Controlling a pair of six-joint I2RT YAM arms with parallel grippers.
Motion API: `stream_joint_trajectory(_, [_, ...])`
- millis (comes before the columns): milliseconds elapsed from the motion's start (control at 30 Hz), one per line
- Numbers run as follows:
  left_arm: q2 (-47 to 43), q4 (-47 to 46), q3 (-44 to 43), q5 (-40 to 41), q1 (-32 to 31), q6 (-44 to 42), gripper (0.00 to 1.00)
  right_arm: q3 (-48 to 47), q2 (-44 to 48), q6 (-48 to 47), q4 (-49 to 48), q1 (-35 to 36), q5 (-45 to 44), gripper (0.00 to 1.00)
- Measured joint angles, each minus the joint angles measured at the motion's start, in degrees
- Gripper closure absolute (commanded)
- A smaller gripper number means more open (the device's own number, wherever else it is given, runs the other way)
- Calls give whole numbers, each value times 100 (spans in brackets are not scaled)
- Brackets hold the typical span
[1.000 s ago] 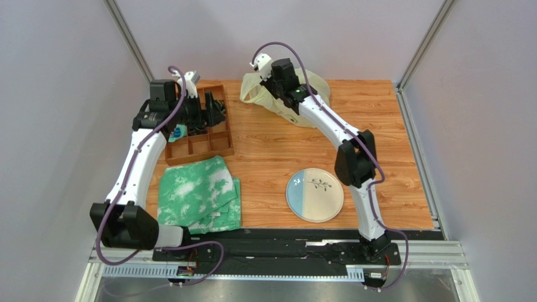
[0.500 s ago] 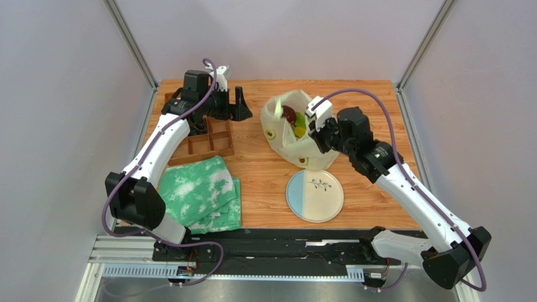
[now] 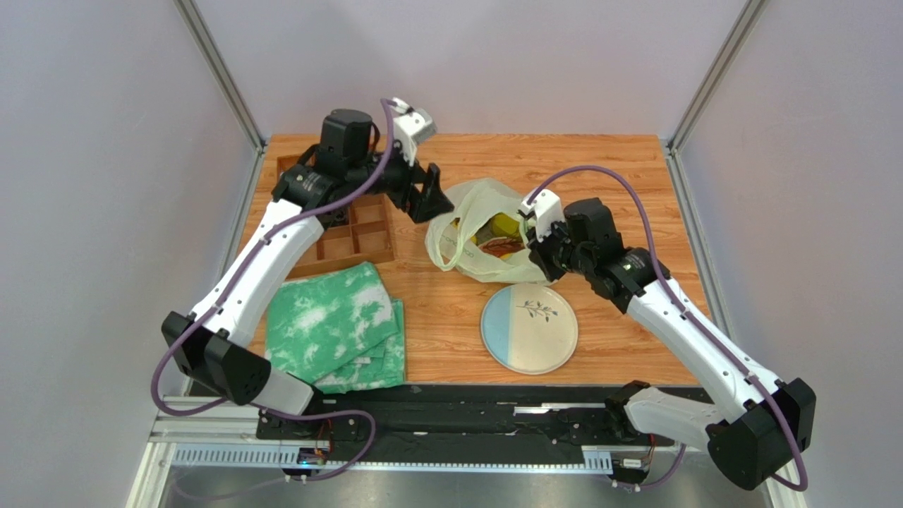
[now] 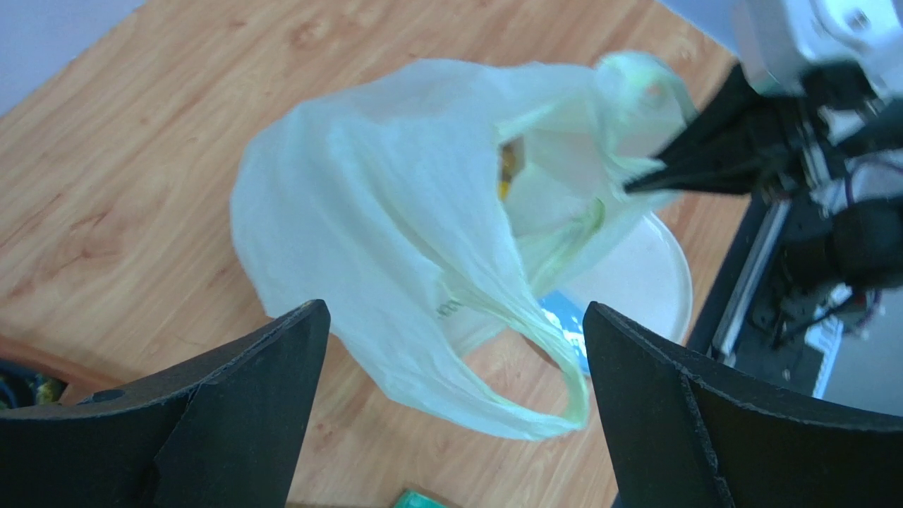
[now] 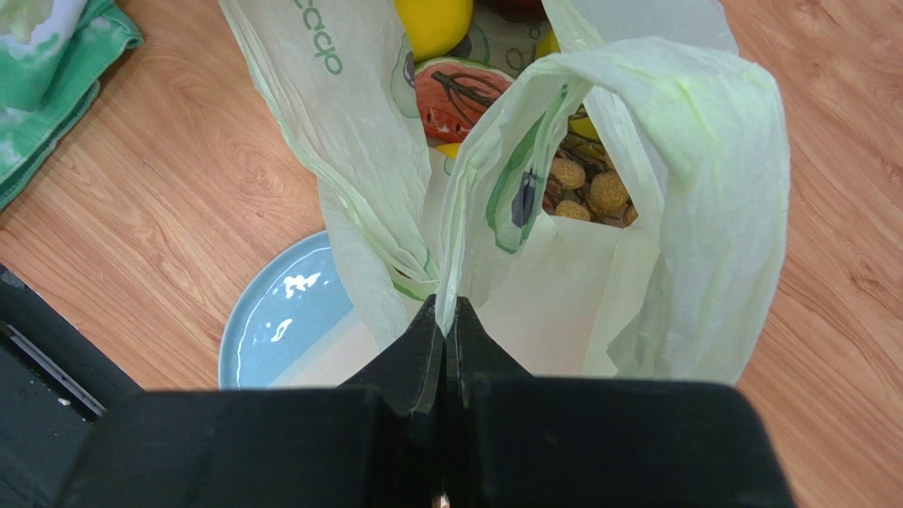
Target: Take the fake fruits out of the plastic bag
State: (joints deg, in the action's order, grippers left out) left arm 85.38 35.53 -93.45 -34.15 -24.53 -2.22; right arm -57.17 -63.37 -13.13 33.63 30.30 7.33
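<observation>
Centrally on the tabletop (image 3: 636,201), at the far edge of the plate (image 3: 530,339), the plastic bag (image 3: 472,238) holds the fake fruits (image 5: 450,101), its right rim pinched tight in the right gripper (image 5: 445,314), seemingly to keep the mouth open for the left gripper (image 3: 432,199), which hovers spread above it.

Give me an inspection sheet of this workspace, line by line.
Surface: wooden table, no spills seen.
Job's things: plastic bag open on table; fake fruits inside, none out.
Clutter: plate, green cloth, brown tray.
Grippers: left gripper jaws open, empty, beside bag; right gripper jaws shut on bag's edge.
Cables: purple cables arching above both arms.
Surroundings: grey walls, metal frame rails.
</observation>
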Motion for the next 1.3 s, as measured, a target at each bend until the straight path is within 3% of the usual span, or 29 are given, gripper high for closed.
stream_joint_trajectory(267, [-774,560,1198,1121,-1714,-1143,1,-236,-13,28,22,-4,114,100])
stream_joint_trajectory(367, [-662,597,1370,1733,-1974,-1386,1,-275,-15,42,35,-7,138,100])
stream_joint_trajectory(467, [-356,501,1386,2352,-2000,-1502,10,-278,-15,48,39,-9,151,100])
stream_joint_trajectory(533, [-48,485,1309,2771,-1998,-1526,41,-278,-17,48,39,-9,149,100])
stream_joint_trajectory(567, [107,492,1237,2977,-1996,-1515,65,-280,-20,39,37,-20,133,100])
stream_joint_trajectory(600, [321,522,1106,3147,-1982,-1541,100,-284,-31,22,35,-28,125,100])
stream_joint_trajectory(800, [1716,883,-527,3220,-1445,-1340,100,-1108,-909,-225,-46,-417,-2,100])
stream_joint_trajectory(1000, [2623,966,-2865,2647,-308,-1027,100,-3399,-2944,-356,-466,-1462,2,100])
stream_joint_trajectory(1100, [2986,1040,-4301,2212,-79,-997,100,-4631,-3639,-415,-627,-1764,-92,100])
stream_joint_trajectory(1200, [3193,977,-5259,1864,-131,-931,100,-5010,-3788,-435,-715,-1873,-122,100])
stream_joint_trajectory(1300, [2942,946,-5187,1495,-223,-758,100,-4863,-3399,-455,-890,-1860,-46,100])
